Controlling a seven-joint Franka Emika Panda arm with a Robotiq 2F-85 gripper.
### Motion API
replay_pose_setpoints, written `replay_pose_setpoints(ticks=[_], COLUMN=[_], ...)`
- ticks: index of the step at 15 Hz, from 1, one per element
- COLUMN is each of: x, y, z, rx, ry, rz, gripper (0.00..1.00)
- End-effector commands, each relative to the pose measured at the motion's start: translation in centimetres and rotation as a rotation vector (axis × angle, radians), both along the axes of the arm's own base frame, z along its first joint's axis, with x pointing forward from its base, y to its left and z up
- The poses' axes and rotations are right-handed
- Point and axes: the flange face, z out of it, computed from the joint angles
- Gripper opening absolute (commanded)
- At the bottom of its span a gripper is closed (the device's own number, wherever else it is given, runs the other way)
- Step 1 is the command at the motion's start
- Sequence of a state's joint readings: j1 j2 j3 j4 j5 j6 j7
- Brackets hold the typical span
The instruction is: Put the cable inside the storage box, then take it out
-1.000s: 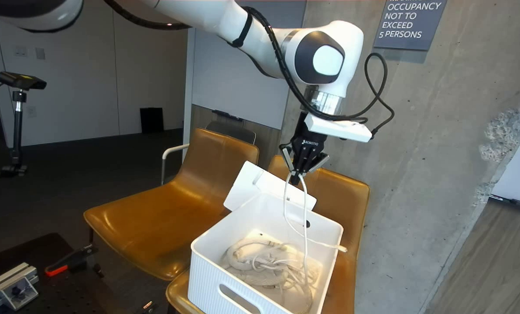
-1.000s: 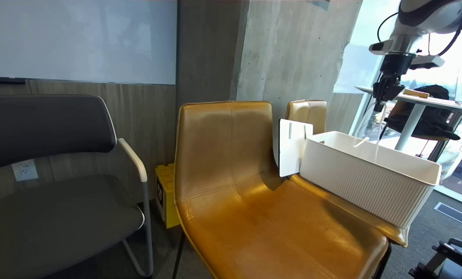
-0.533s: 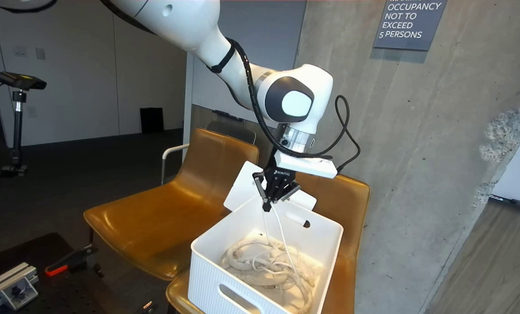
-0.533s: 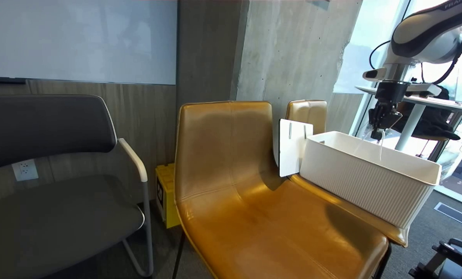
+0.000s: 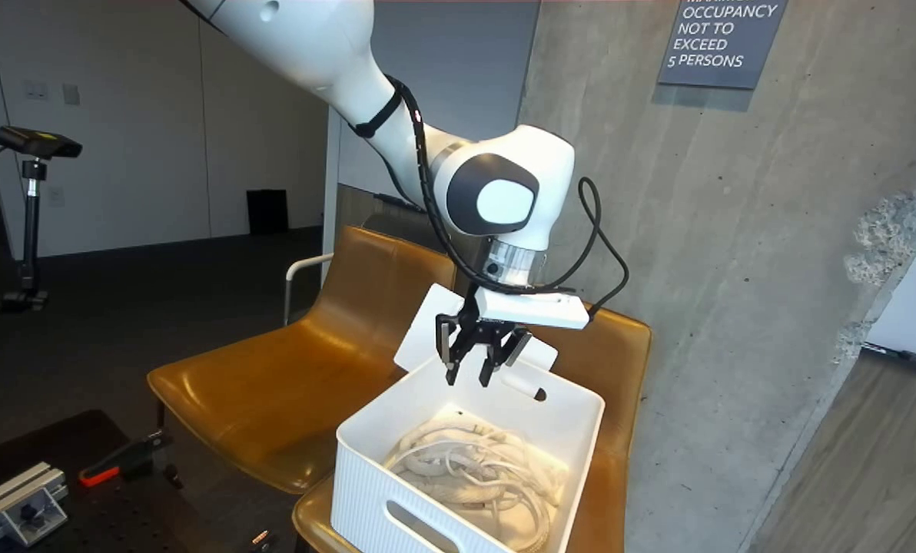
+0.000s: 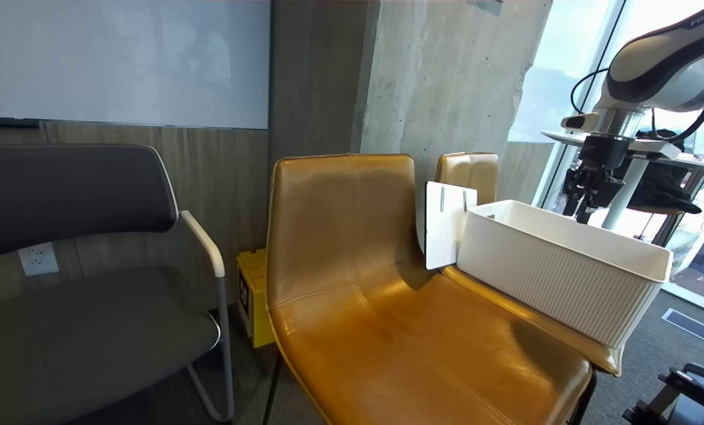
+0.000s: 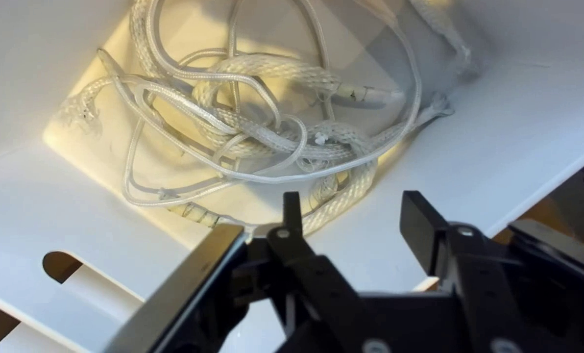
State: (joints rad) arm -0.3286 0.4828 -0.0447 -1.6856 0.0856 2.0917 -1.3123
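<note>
Concrete wall (image 5: pixel 735 307); jaws well apart above box (image 5: pixel 362 480).

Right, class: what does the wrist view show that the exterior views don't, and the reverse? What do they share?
Wrist view only: black marks on the cables.
Exterior views only: the robot arm in both, plus a wall sign, a grey chair and a yellow box.
Shared: the white storage box and open gripper; the cables show in an exterior view too.
</note>
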Motion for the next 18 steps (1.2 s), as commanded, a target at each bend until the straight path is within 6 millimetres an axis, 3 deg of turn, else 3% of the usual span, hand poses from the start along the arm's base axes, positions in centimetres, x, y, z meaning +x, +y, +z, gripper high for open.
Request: replay_pose_setpoints(ticks=[1,3,9,15,18], x=[0.0,0.4,1.6,3.4,3.4], y=[0.4,0.8,2.0,-0.2,-0.2], z=[-0.9,-2.6,-10.5,-17.1,-20.8], rx=[-0.007,-0.014,-0.049,-0.132,-0.129], ry=[-0.04,-0.031,0.023,0.048,0.077], rz=[0.037,0.059,0.123,0.184,0.196], gripper=[0.87,1.0,1.0,1.0,1.0])
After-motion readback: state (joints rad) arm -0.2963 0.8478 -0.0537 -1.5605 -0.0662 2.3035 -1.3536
